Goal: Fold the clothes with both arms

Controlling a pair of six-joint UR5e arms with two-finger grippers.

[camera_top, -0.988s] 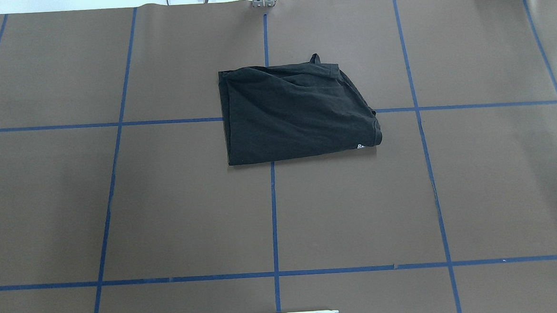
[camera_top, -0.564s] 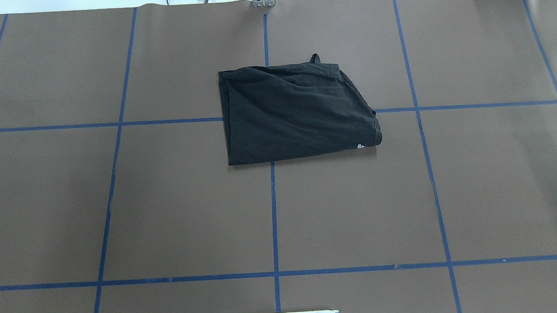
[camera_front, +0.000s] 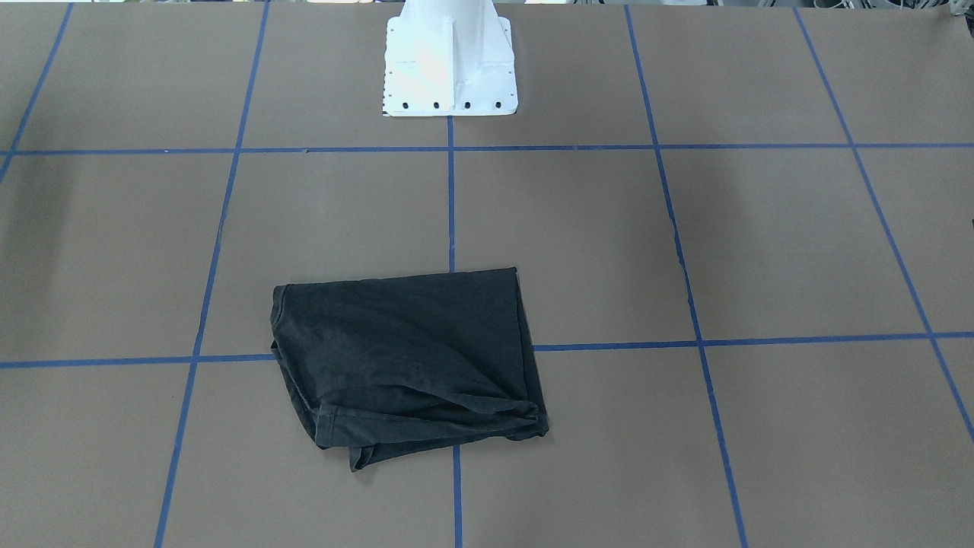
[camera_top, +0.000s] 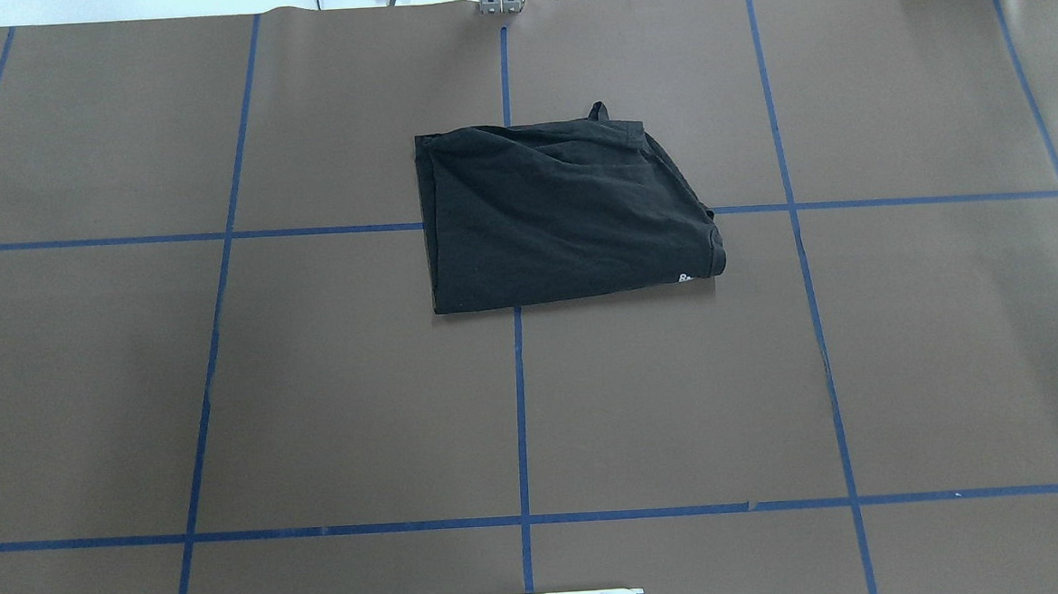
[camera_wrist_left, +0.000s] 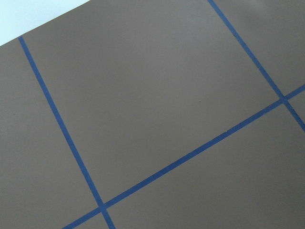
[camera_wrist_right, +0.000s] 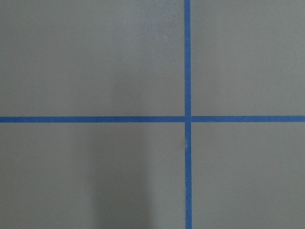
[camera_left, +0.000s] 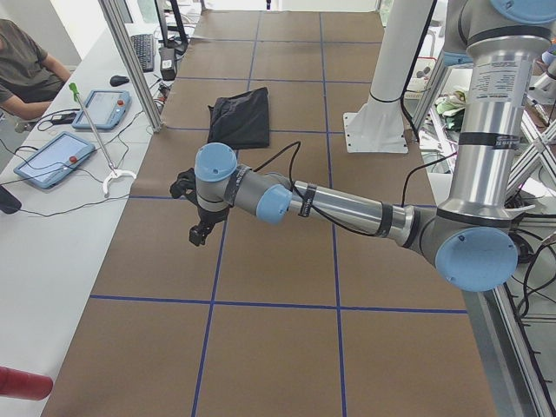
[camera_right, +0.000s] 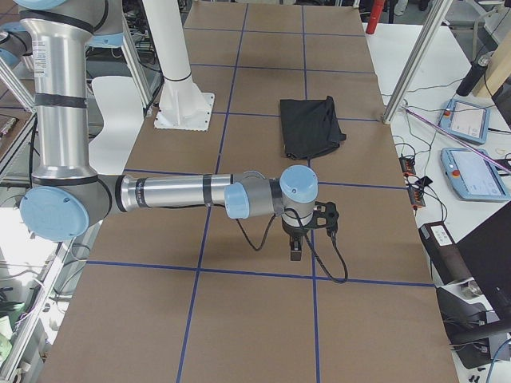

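Note:
The black T-shirt (camera_top: 561, 214) lies folded into a rough rectangle on the brown table, past the middle, with a bit of white logo (camera_top: 685, 278) showing at its near right corner. It also shows in the front-facing view (camera_front: 403, 365) and in both side views (camera_left: 241, 117) (camera_right: 311, 126). The left gripper (camera_left: 200, 233) hangs over bare table far from the shirt, seen only in the exterior left view. The right gripper (camera_right: 295, 251) does the same in the exterior right view. Both are open. Both wrist views show only table and blue tape.
The white pedestal base (camera_front: 449, 61) stands at the robot's edge of the table. Blue tape lines (camera_top: 520, 406) grid the brown cover. An operator (camera_left: 22, 69), control tablets (camera_left: 52, 156) and metal posts (camera_left: 130, 61) line the far side.

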